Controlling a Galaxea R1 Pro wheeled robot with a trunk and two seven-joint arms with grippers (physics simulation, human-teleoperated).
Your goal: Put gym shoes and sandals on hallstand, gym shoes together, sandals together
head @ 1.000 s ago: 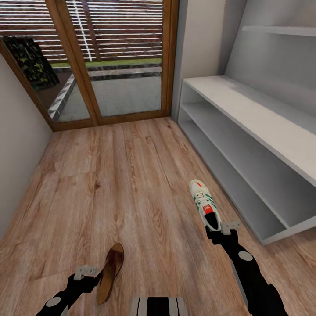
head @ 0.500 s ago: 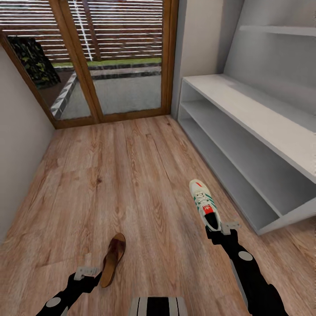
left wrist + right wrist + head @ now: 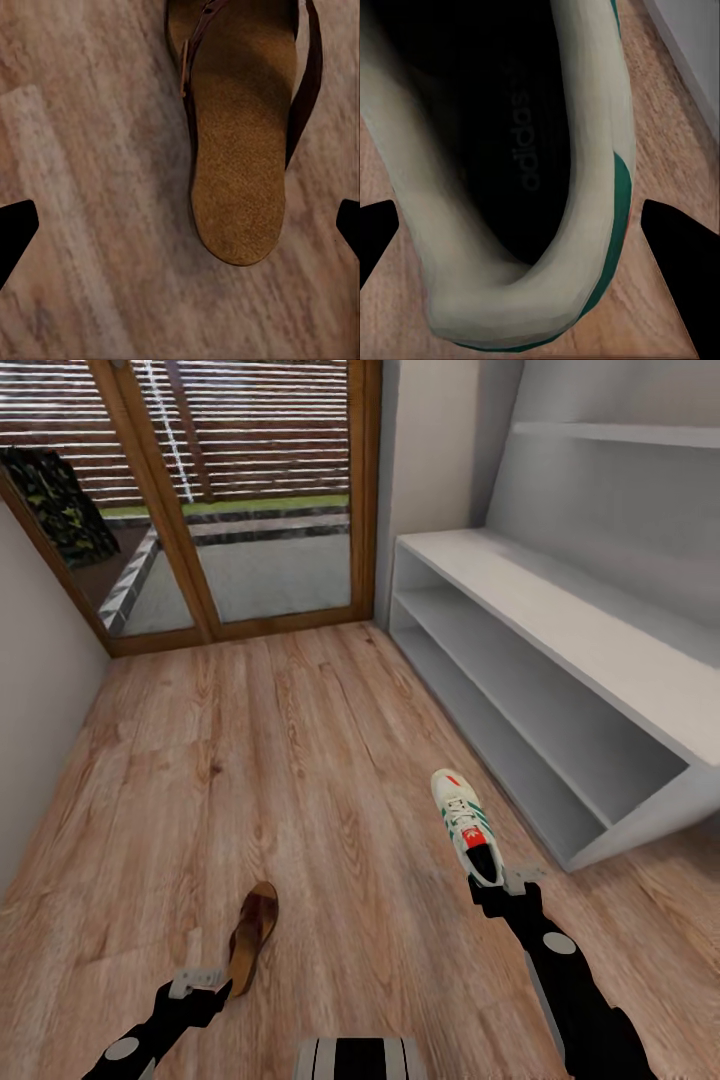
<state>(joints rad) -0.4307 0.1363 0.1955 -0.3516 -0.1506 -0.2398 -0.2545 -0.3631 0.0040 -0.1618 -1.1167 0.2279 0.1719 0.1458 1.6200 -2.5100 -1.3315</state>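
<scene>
Meanwhile, wood-plank corridor floor [image 3: 300, 760] is stretching toward glass doors [image 3: 230, 490], right gripper [image 3: 497, 888] gripping the gym shoe [image 3: 466, 825], left gripper [image 3: 200, 985] gaping behind the sandal [image 3: 252, 936].

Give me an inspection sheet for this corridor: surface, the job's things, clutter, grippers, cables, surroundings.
Surface: wood-grain floor, bare planks.
Job's things: one gym shoe at the right gripper, heel toward it; one sandal lying on the floor; hallstand with nothing on its visible shelves.
Clutter: nothing seen.
Grippers: right gripper at the shoe's heel, grip state unclear; left gripper open, the sandal ahead of its fingertips, apart.
Cables: nothing seen.
Surroundings: wood-framed glass door, walls on both sides.
</scene>
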